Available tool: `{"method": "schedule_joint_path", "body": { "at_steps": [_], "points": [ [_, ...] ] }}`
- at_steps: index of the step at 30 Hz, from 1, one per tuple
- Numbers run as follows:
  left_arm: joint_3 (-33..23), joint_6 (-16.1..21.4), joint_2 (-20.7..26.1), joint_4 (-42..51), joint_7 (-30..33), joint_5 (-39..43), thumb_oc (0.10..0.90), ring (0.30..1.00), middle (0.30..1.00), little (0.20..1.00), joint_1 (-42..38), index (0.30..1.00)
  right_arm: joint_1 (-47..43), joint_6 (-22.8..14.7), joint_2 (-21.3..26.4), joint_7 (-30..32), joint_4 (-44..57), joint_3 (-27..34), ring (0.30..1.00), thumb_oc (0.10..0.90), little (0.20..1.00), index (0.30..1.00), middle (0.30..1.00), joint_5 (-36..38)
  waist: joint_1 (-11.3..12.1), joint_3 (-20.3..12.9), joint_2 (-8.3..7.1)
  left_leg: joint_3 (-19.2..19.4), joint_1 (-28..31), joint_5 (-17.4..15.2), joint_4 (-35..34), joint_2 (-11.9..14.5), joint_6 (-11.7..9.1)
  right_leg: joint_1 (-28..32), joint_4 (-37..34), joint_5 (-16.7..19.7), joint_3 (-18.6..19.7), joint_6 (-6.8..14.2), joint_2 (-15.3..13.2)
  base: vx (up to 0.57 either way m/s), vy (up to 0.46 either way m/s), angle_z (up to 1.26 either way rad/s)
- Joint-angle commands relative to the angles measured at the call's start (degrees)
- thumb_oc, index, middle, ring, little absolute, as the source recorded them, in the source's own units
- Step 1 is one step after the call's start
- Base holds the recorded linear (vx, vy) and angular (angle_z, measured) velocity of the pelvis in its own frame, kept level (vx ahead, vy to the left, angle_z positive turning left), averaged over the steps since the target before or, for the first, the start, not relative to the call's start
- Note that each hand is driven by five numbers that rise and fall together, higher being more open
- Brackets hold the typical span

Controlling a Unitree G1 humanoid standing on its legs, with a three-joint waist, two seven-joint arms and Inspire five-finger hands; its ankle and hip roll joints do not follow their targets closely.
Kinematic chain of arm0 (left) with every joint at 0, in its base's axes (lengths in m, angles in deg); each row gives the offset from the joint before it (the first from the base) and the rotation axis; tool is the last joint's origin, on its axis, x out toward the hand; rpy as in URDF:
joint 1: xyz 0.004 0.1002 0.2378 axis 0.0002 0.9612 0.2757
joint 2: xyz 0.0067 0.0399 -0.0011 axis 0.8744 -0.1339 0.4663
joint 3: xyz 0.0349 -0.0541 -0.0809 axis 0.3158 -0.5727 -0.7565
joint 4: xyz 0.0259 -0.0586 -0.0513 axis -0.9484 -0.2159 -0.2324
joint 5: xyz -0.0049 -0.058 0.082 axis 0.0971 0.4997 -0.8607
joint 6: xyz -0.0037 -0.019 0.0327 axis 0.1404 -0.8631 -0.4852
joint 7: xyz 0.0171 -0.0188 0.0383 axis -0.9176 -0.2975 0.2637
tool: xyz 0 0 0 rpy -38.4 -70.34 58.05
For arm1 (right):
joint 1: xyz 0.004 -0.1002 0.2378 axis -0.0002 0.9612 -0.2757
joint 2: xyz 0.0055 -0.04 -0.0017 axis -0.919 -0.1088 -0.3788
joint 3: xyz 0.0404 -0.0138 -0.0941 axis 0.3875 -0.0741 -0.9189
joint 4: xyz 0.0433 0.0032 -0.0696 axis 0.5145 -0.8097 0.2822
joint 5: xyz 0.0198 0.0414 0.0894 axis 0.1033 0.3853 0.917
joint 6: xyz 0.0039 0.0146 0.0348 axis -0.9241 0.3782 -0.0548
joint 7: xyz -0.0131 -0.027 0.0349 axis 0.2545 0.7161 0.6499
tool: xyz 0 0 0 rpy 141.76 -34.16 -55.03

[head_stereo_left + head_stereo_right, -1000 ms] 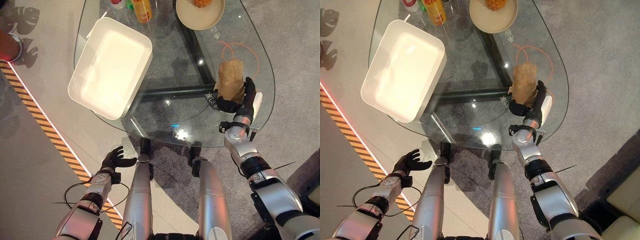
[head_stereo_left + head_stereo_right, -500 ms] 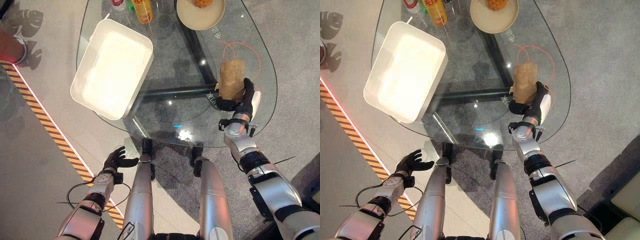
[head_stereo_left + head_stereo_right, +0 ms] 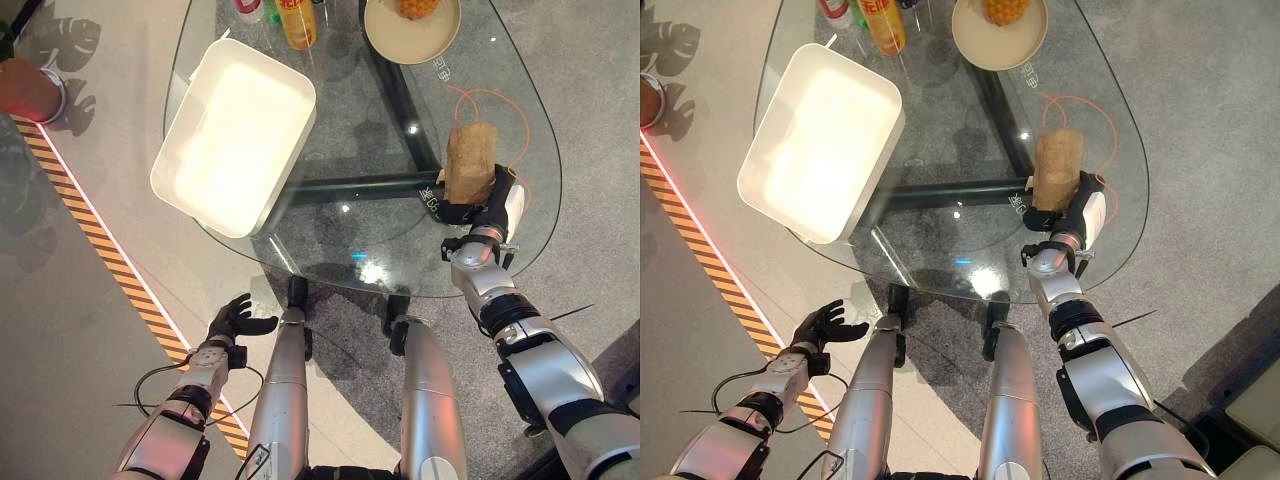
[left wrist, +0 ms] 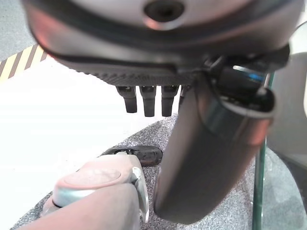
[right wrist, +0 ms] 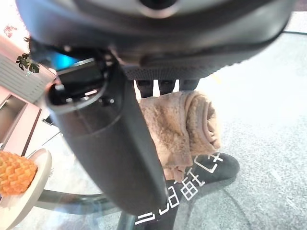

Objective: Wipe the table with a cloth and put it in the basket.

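left hand [image 3: 236, 318] is just off the near edge of the glass table [image 3: 360, 250], about at table level over the floor, fingers loosely spread and relaxed, holding nothing. right hand [image 3: 489, 206] is up on the table at its right side, near the near-right rim, fingers and thumb curled round the brown cloth [image 3: 470, 163]; the right wrist view shows the cloth [image 5: 184, 127] rolled and bunched past the fingers, thumb across its near side. cloth stands up from the hand, its top end toward the far side, over an orange ring mark [image 3: 505, 112] on the glass. white basket [image 3: 236, 135] sits on the left part of the table, well apart from the cloth, nothing in it, its near-left corner over the table edge. farther back, a beige plate [image 3: 998, 35] with a pineapple-like item [image 3: 1005, 9], and bottles [image 3: 297, 20] at the far-left edge beside the basket's far end.
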Motion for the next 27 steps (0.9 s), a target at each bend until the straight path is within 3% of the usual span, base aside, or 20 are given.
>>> {"method": "schedule_joint_path", "body": {
  "at_steps": [1, 11, 12, 27],
  "points": [
    [0.4, 0.3, -1.6, -1.8, 1.0, -0.8, 0.8, 0.9, 0.9, 0.9, -0.2, 0.9, -2.7, -0.2, 2.1, -1.1, -0.4, -1.6, 0.9, 0.8, 0.9, 0.9, 0.9, -1.5, 0.0, -1.1, 2.41, 5.1, -1.4, -5.1, 6.4, -3.6, 5.9, 1.5, -4.5, 3.4, -0.6, -0.7, 1.6, 0.0, 0.0, 0.0],
    [0.8, -0.4, -1.8, -1.5, 1.3, -0.8, 0.8, 0.9, 0.9, 0.9, -0.7, 0.9, -3.3, 1.5, 2.0, -1.4, -2.4, -2.3, 0.9, 0.8, 0.9, 0.9, 0.9, -3.7, 0.1, -1.1, 2.66, 5.1, -1.7, -5.1, 6.5, -3.7, 6.0, 1.2, -4.3, 3.5, -0.6, -0.7, 1.6, 0.0, 0.0, 0.0],
    [0.9, -0.3, -1.9, -1.6, 1.3, -0.8, 0.8, 0.9, 0.9, 0.9, -0.8, 0.9, -3.4, 1.6, 2.0, -1.1, -2.6, -2.5, 0.3, 0.1, 0.2, 0.3, 0.3, -4.2, 0.1, -1.1, 2.66, 5.1, -1.7, -5.1, 6.4, -3.7, 6.0, 1.1, -4.3, 3.5, -0.6, -0.7, 1.7, 0.0, 0.0, 0.0],
    [1.2, -0.2, -1.9, -2.0, 1.1, -0.8, 0.8, 0.9, 0.9, 0.9, -1.3, 0.9, -3.7, 3.1, 2.2, -2.0, -5.7, -3.7, 0.3, 0.1, 0.2, 0.3, 0.3, -6.4, 0.2, -1.1, 2.87, 5.1, -2.3, -5.1, 6.7, -3.7, 6.2, 0.5, -4.0, 3.6, -0.7, -0.7, 1.6, 0.0, 0.0, 0.0]
  ]
}}
